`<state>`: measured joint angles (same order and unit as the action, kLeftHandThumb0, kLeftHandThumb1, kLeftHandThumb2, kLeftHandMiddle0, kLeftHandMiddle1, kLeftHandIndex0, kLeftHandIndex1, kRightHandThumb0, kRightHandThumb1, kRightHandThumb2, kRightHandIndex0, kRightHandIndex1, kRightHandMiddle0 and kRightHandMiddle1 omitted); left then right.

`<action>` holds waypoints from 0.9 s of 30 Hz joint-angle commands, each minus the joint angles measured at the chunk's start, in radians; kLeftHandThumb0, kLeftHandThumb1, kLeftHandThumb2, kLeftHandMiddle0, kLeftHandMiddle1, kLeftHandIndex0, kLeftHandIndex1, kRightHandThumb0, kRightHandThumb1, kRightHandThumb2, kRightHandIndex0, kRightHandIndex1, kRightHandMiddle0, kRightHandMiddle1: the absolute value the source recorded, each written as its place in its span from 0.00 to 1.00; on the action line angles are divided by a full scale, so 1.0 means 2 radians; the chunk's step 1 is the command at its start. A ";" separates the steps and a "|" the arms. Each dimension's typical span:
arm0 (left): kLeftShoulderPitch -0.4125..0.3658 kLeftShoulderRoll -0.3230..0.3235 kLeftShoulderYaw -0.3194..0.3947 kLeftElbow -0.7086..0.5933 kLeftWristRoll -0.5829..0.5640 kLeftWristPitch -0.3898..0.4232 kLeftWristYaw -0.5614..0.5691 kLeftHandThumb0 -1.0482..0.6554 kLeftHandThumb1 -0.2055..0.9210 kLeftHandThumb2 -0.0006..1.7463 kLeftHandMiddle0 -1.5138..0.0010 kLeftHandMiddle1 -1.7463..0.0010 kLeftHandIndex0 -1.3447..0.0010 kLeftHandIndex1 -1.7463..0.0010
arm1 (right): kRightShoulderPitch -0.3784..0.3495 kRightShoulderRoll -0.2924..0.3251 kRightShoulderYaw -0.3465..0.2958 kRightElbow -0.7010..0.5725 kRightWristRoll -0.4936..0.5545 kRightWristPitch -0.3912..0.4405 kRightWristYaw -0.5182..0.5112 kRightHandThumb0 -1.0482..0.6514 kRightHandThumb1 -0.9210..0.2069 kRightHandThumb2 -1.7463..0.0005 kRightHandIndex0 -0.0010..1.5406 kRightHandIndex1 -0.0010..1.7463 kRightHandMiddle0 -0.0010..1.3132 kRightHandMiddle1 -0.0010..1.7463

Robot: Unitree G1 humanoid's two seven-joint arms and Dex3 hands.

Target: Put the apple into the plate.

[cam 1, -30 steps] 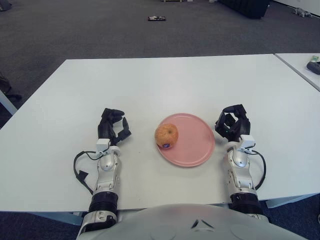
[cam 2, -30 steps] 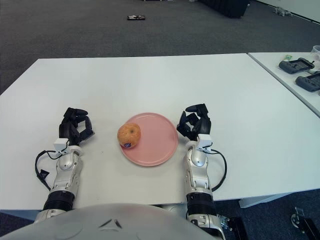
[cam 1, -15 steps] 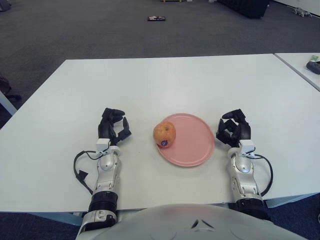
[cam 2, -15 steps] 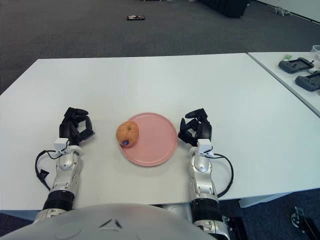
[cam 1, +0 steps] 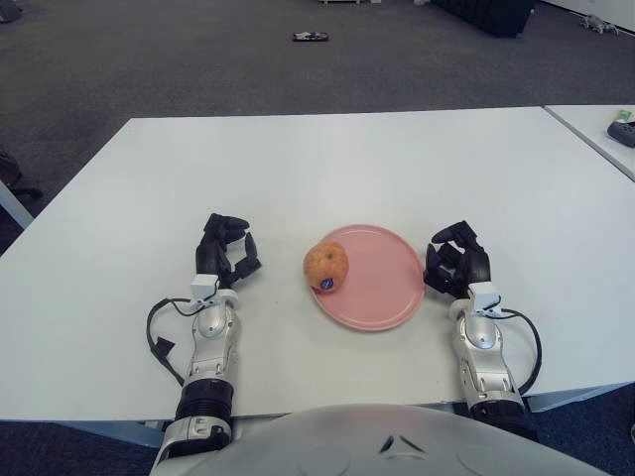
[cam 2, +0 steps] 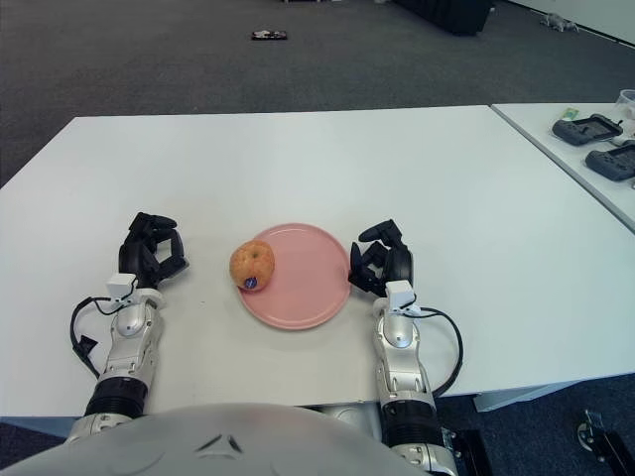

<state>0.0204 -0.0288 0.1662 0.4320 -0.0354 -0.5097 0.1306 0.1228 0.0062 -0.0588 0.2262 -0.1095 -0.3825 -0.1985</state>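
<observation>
Low in the frame, the left hand [cam 1: 224, 253] was seen left of centre with fingers curled, nothing held. The right hand [cam 1: 458, 263], likewise curled and empty, was placed just beside the pink plate [cam 1: 387, 288]. The apple [cam 1: 326, 266] was seated on the plate's left edge, mid-frame, on the white table [cam 1: 327, 169].

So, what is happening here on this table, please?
Neither hand holds anything now. The apple sits on the left edge of the pink plate on the white table, so the placing looks done. The left hand shows to the left of the apple, and the right hand is beside the plate's right rim, fingers curled.
</observation>
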 commanded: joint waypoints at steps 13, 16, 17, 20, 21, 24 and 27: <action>0.020 -0.004 0.002 0.015 -0.020 0.007 -0.026 0.35 0.56 0.69 0.44 0.00 0.61 0.00 | 0.013 -0.121 0.017 -0.018 -0.075 0.011 0.074 0.36 0.41 0.34 0.55 1.00 0.38 1.00; 0.020 -0.003 0.002 0.013 -0.019 0.009 -0.027 0.35 0.55 0.69 0.44 0.00 0.61 0.00 | 0.013 -0.122 0.018 -0.021 -0.072 0.022 0.075 0.36 0.40 0.35 0.56 1.00 0.37 1.00; 0.020 -0.003 0.002 0.012 -0.018 0.010 -0.027 0.35 0.55 0.69 0.44 0.00 0.61 0.00 | 0.013 -0.122 0.017 -0.022 -0.071 0.025 0.074 0.36 0.40 0.35 0.56 1.00 0.37 1.00; 0.020 -0.002 0.001 0.011 -0.015 0.012 -0.025 0.35 0.55 0.69 0.43 0.00 0.61 0.00 | 0.012 -0.120 0.017 -0.025 -0.069 0.035 0.072 0.36 0.39 0.35 0.56 1.00 0.37 1.00; 0.020 -0.001 0.001 0.010 -0.012 0.013 -0.023 0.35 0.55 0.69 0.43 0.00 0.61 0.00 | 0.012 -0.119 0.016 -0.026 -0.069 0.039 0.071 0.36 0.39 0.36 0.56 1.00 0.37 1.00; 0.021 0.001 0.000 0.010 -0.008 0.014 -0.021 0.35 0.55 0.69 0.43 0.00 0.60 0.00 | 0.012 -0.117 0.016 -0.028 -0.067 0.046 0.069 0.37 0.39 0.36 0.55 1.00 0.36 1.00; 0.020 0.003 0.000 0.010 -0.007 0.015 -0.023 0.35 0.54 0.70 0.42 0.00 0.60 0.00 | 0.012 -0.114 0.014 -0.029 -0.065 0.049 0.067 0.37 0.38 0.36 0.55 1.00 0.36 1.00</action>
<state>0.0226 -0.0229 0.1679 0.4179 -0.0567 -0.5014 0.0853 0.1378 -0.2315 -0.0349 0.1568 -0.2463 -0.3154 -0.0665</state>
